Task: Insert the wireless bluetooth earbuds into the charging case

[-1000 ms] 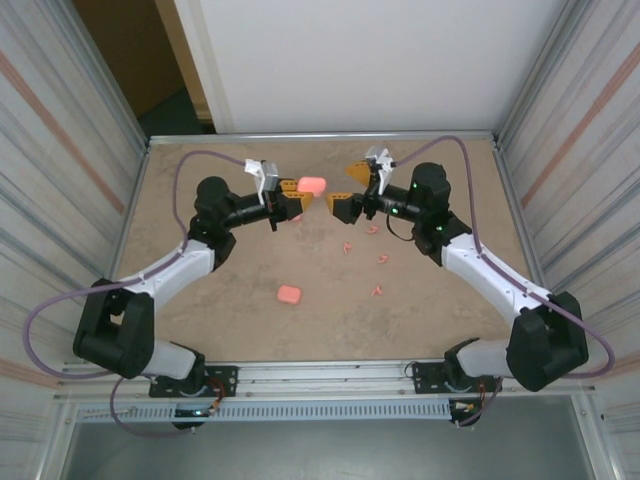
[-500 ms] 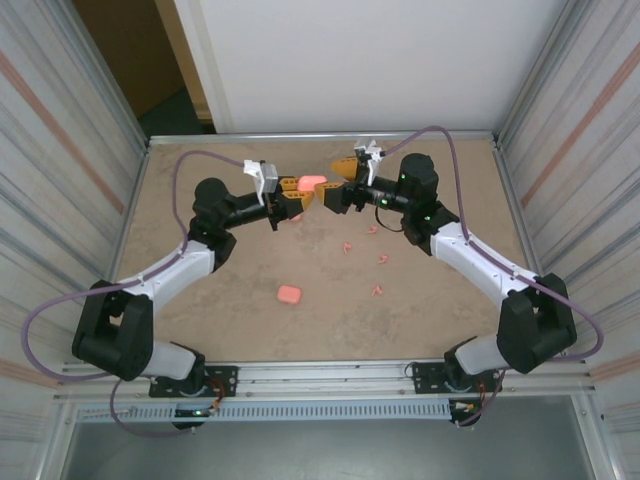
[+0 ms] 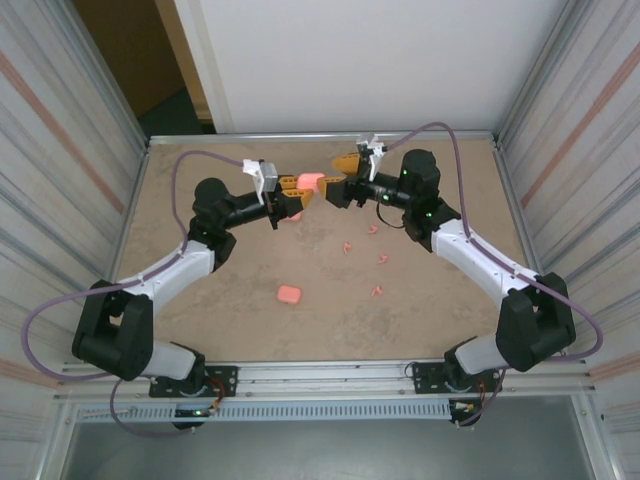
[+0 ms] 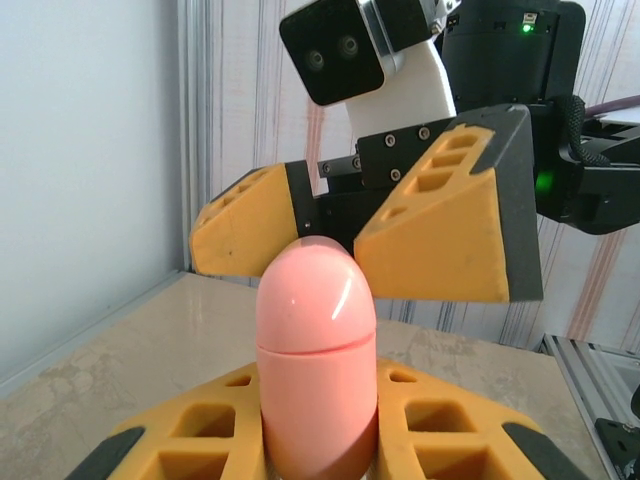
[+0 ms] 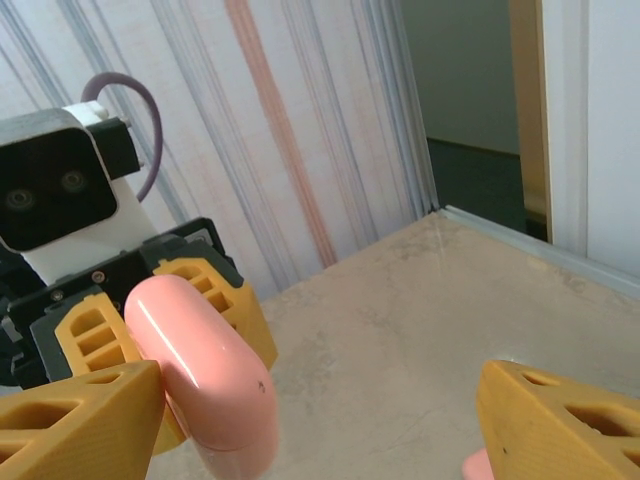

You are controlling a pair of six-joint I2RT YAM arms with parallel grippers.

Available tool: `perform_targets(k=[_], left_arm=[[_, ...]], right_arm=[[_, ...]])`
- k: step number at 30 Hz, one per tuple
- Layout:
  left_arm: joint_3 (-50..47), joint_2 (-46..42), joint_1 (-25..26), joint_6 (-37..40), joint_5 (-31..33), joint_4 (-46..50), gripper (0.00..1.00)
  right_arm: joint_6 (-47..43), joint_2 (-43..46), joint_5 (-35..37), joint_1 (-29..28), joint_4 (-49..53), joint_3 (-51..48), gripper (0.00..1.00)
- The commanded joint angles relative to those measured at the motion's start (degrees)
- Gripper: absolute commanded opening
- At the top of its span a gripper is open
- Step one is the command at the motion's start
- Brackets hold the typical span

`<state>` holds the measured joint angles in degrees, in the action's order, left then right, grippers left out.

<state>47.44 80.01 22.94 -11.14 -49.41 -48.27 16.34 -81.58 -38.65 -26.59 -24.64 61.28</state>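
Observation:
My left gripper is shut on a closed pink charging case, held up above the far part of the table. In the left wrist view the case stands upright between my yellow fingers, its lid seam closed. My right gripper is open and faces it, one finger on each side of the case's top. The right wrist view shows the case close beside that gripper's left finger; whether they touch is unclear. Several tiny pink earbuds lie loose on the table.
A second pink case lies on the table nearer the front. One more earbud lies under the right arm. A metal rim and striped walls border the beige table. A small pink bit shows low by the right finger.
My right gripper has moved slightly left and further back, a little closer to the held case. The left gripper and its case have barely moved.

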Motion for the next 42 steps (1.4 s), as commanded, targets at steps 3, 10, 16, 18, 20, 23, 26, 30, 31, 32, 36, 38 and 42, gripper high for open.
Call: perform_targets(k=[3,10,16,18,20,23,26,30,31,32,36,38,42], left_arm=[[0.11,-1.78,0.59,1.62,-1.38,-2.09,0.0],[0.11,-2.12,0.62,2.04,-1.47,-1.52,0.0],[-0.14,-2.57,0.75,2.51,-1.56,-1.08,0.0],[-0.24,-2.65,0.7,2.45,-1.16,-1.16,0.0],[-0.52,-2.63,0.79,2.39,-0.7,-1.43,0.0],[-0.6,-2.9,0.79,2.46,-0.01,-0.97,0.0],[-0.7,-3.26,0.79,2.85,1.07,0.41,0.0],[-1.81,-4.32,0.79,3.64,2.92,1.6,0.0],[-2.24,-4.7,0.78,3.82,3.44,1.77,0.0],[-2.65,-5.03,0.75,3.88,3.76,1.78,0.0],[-4.64,-6.74,0.63,4.05,5.02,1.87,0.0],[-5.49,-7.69,0.53,4.18,5.41,2.01,0.0],[-6.99,-10.12,0.39,4.54,6.15,2.95,0.0]], right_arm=[[1.15,-1.33,2.17,0.9,0.8,2.53,0.8],[0.98,-1.98,2.26,1.02,1.21,3.41,0.8],[0.8,-3.2,2.54,1.06,1.58,5.19,0.8],[0.8,-3.66,2.54,1.1,1.44,6.02,0.8],[0.8,-3.77,2.29,1.1,1.18,6.56,0.8],[0.8,-3.26,1.94,1.17,1.26,6.48,0.8],[0.8,-1.13,2.26,1.96,1.73,5.51,0.8],[0.2,3.07,3.29,3.28,4.74,3.71,0.8],[-0.4,4.27,4.15,3.55,6.56,3.51,0.8],[-0.78,5.27,5.08,3.85,8.8,3.39,0.8],[-0.37,8.97,9.32,5.59,20.27,3.94,0.81],[0.96,10.45,10.66,6.94,24.57,3.77,0.81],[3.66,12.33,12.35,9.39,33.38,3.26,0.8]])
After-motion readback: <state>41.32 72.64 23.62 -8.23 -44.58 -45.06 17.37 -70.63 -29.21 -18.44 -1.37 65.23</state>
